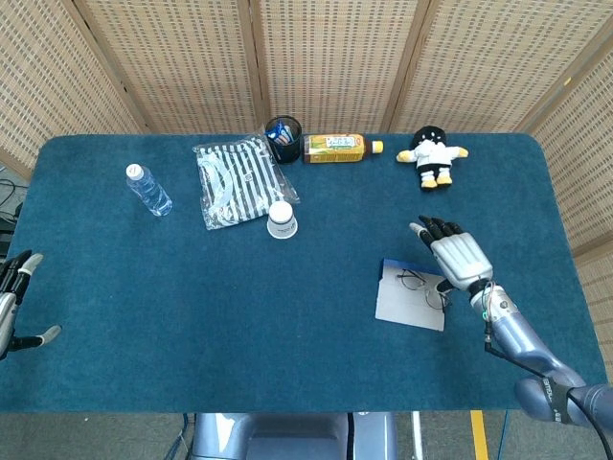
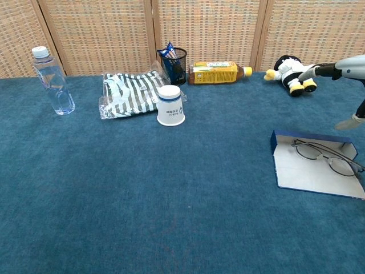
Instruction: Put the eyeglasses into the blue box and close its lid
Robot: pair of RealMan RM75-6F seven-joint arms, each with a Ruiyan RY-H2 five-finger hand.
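Lying open on the blue cloth of the table [image 1: 192, 316]: blue box [image 2: 315, 166], lid folded out flat, pale inner face up, low blue wall along the far edge. Eyeglasses [image 2: 326, 156] inside, resting on the pale lining close to that far wall, lenses toward the right side; one temple appears to run out past the right edge, though too thin to confirm.

Right hand [image 1: 454, 255]: empty, fingers spread and extended, poised just right of the box, apparently clear of it. In the chest view only fingertips and part of the arm at the right border.

Left hand [image 1: 13, 299]: at the far left edge, well apart from the box, fingers apart, nothing held.

Step in hand, by judgement: glasses placed; lid closing not yet done.

Next move, by judgement: bringing the right hand to the free edge of the flat lid, lifting and folding it over toward the blue wall; checking first for any temple overhanging the rim, to avoid pinching it or skidding the light box.

Also present, uninvolved: water bottle [image 1: 148, 190], striped pouch [image 1: 235, 179], paper cup [image 1: 282, 219], mesh pen holder [image 1: 283, 138], drink bottle lying on its side [image 1: 337, 147], plush doll [image 1: 434, 157].
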